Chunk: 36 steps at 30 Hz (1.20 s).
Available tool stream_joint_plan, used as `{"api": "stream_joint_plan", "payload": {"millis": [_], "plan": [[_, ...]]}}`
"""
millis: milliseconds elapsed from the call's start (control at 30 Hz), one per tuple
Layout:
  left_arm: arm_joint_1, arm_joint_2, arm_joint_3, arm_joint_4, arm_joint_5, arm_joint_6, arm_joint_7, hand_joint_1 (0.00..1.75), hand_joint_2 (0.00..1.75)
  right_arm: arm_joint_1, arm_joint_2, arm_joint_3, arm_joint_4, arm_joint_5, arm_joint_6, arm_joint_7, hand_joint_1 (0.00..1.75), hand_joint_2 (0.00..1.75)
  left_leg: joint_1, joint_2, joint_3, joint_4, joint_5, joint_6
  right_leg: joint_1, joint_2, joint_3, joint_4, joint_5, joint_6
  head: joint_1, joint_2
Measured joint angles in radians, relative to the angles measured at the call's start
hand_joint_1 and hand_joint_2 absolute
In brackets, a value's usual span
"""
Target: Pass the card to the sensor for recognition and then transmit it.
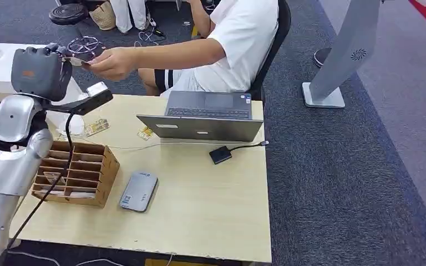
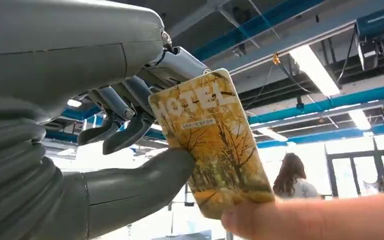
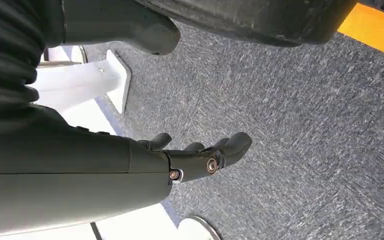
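My left hand (image 1: 41, 72) is raised at the table's far left corner and pinches a yellow card (image 1: 77, 61) printed "HOTEL". In the left wrist view the card (image 2: 215, 145) sits between my thumb (image 2: 140, 185) and the darker fingers (image 2: 125, 107). A seated person's hand (image 1: 111, 64) reaches across and grips the card's other end; their fingertip (image 2: 305, 220) touches its edge. The grey card sensor (image 1: 138, 191) lies flat on the wooden table (image 1: 211, 216), well below the card. My right hand (image 3: 200, 157) hangs over grey carpet, fingers loosely apart, holding nothing.
A wooden slotted card box (image 1: 75, 173) stands at the table's left, with a black camera arm (image 1: 83, 102) and its cable above it. An open laptop (image 1: 205, 116), a small black device (image 1: 220, 154) and two loose cards (image 1: 97, 127) lie farther back. A grey stand (image 1: 333, 72) is on the carpet.
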Motion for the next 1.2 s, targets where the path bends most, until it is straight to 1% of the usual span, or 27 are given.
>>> {"api": "stream_joint_plan", "payload": {"millis": [100,133,167,300,500,567,700,800,833,933,1033,1100,1200], "plan": [[0.002,0.000,0.000,0.007,0.000,0.000,0.000,1.75,1.75,0.000,0.000,0.000,0.000,0.000,0.000,0.000,0.00,1.75,0.000,0.000,0.000,0.000,0.000,0.000,0.000,0.000,0.000,0.000,0.000,0.000,0.000,0.000],[0.003,0.000,0.000,0.008,0.000,0.000,0.000,1.41,1.75,0.000,0.000,0.000,0.000,0.000,0.000,0.000,0.00,1.75,0.000,0.000,0.000,0.000,0.000,0.000,0.000,0.000,0.000,0.000,0.000,0.000,0.000,0.000],[0.003,0.000,0.000,0.011,0.000,0.000,0.000,0.00,1.75,0.000,0.000,0.000,0.000,0.000,0.000,0.000,0.00,1.75,0.000,0.000,0.000,0.000,0.000,0.000,0.000,0.000,0.000,0.000,0.000,0.000,0.000,0.000],[0.014,0.000,0.000,0.016,-0.012,0.009,0.000,0.00,1.75,0.000,0.000,0.000,0.000,0.000,0.000,0.000,0.00,1.75,0.000,0.000,0.000,0.000,0.000,0.000,0.000,0.000,0.000,0.000,0.000,0.000,0.000,0.000],[0.053,0.000,0.000,0.011,-0.019,0.065,-0.002,0.00,1.75,0.000,0.000,0.001,0.000,-0.002,0.000,0.002,0.00,1.75,0.000,0.000,0.000,0.000,0.000,0.000,0.000,0.000,0.000,0.000,0.000,0.000,0.000,0.000],[0.087,0.000,0.001,-0.011,-0.010,0.083,-0.012,0.00,1.75,0.001,0.000,0.002,0.000,-0.002,-0.001,0.002,0.00,1.75,0.000,0.000,0.000,0.000,0.000,0.000,0.000,0.000,0.000,0.000,0.000,0.000,0.000,0.000],[0.174,-0.002,0.002,-0.091,-0.005,0.121,-0.031,0.00,1.75,0.001,0.000,0.002,0.000,-0.003,-0.003,0.008,0.00,1.75,0.000,0.000,0.000,0.000,0.000,0.000,0.000,0.000,0.000,0.000,0.000,0.000,0.000,0.000],[0.277,-0.005,0.008,-0.195,0.000,0.169,-0.043,0.00,1.75,0.002,0.000,0.002,0.000,-0.021,-0.011,-0.002,0.00,1.75,0.000,0.001,-0.001,0.000,0.000,0.000,0.000,0.001,0.000,0.000,0.000,0.000,0.001,0.000],[0.318,-0.005,0.013,-0.238,0.006,0.175,-0.043,0.00,1.75,0.003,0.000,0.002,0.000,-0.025,-0.012,-0.002,0.00,1.75,0.000,0.002,-0.001,0.000,-0.001,0.001,0.000,0.001,0.000,0.000,0.000,0.000,0.000,0.000],[0.490,0.013,0.036,-0.383,0.040,0.152,-0.042,0.00,1.75,0.008,0.000,0.002,0.000,-0.047,-0.022,0.000,0.00,1.75,0.000,0.004,-0.001,0.000,-0.002,0.000,0.000,0.004,-0.002,0.000,-0.001,0.000,0.000,0.000],[0.643,0.037,0.074,-0.503,0.062,0.124,-0.041,0.00,1.75,0.015,0.000,0.001,0.000,-0.060,-0.025,0.002,0.00,1.75,0.000,0.003,-0.003,0.000,-0.002,0.001,0.000,0.003,-0.003,0.000,-0.002,0.000,0.000,0.000],[0.742,0.051,0.111,-0.580,0.080,0.077,-0.039,0.00,1.75,0.017,0.000,0.000,0.000,-0.073,-0.031,0.001,0.00,1.75,0.000,0.003,-0.003,0.000,-0.002,0.001,0.000,0.003,-0.004,0.000,-0.002,0.000,0.000,0.000],[0.837,0.064,0.145,-0.649,0.085,0.061,-0.039,0.00,1.75,0.020,0.000,-0.001,0.000,-0.074,-0.035,0.001,0.00,1.75,0.000,0.002,-0.004,0.000,-0.002,0.001,0.000,0.001,-0.004,0.000,-0.002,0.000,0.000,0.000]]}}
